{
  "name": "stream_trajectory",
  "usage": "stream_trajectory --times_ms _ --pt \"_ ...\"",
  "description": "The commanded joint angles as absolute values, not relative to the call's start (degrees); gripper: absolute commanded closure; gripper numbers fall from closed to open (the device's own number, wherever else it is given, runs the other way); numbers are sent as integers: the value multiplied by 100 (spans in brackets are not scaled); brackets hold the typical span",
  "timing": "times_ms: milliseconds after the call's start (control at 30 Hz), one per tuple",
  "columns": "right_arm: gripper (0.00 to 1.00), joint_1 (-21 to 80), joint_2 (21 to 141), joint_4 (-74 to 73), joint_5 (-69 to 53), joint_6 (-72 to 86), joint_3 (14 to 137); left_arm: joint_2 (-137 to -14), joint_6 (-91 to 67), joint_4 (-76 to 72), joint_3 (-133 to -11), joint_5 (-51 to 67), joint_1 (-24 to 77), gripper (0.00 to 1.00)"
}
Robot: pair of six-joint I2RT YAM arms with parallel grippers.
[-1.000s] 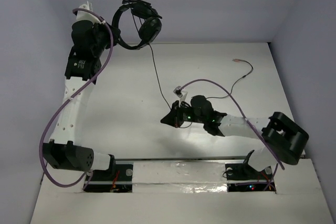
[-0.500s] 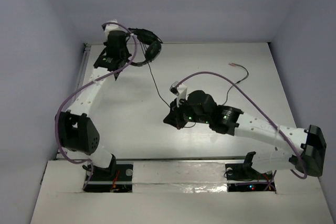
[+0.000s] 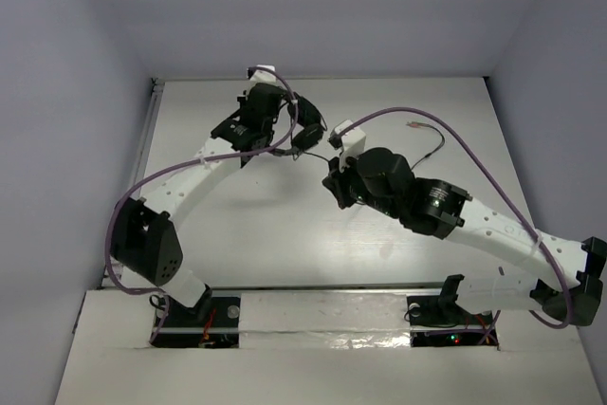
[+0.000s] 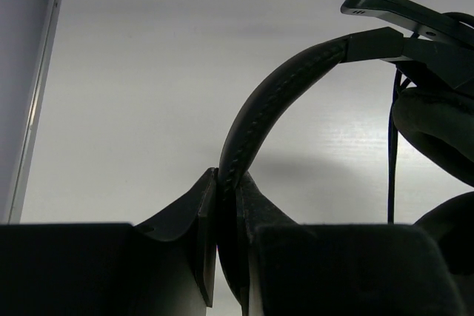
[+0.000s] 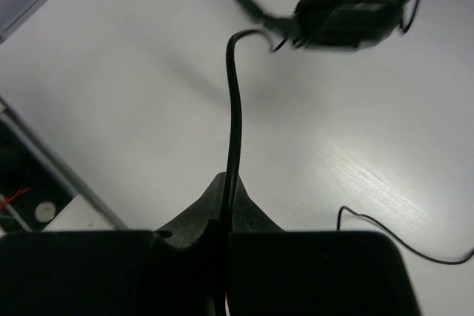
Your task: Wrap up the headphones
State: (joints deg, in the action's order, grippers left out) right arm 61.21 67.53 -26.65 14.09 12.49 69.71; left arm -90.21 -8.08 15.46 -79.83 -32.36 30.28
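White arm links [image 3: 180,174], black joint housings [image 3: 144,246], purple cables [image 3: 408,112]

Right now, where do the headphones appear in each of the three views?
Top external: headphones at upper centre.
Left wrist: headband arches from bottom centre to top right, earcups at the right edge.
Right wrist: headphones at top right, blurred.
Shared landmark: their thin cable.

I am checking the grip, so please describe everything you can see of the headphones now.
The headphones are black, with a thin textured headband and padded earcups. The left gripper clamps the headband; the right gripper pinches their thin dark cable, whose far end lies on the table.
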Motion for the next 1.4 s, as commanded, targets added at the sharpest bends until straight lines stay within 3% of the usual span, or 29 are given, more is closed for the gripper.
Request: stream_trajectory --times_ms 0,367,733,1067,1367 --pt "100 6109 6741 -2593 2459 792 7312 -8421 -668 1397 -7700 -3332 3347 100" --pt "100 5651 7312 -1838 3436 185 7550 -7129 -492 1582 -6443 -2286 3629 100" --pt "100 4931 7743 -897 2645 -316 7514 -6504 -334 1626 -6284 -572 3683 100" --pt "98 4501 7823 -545 2541 -97 7129 -6223 -422 1722 -6530 -536 3683 100" --pt "96 3974 7488 245 1469 562 6329 -6179 -492 1653 -6749 165 3507 100"
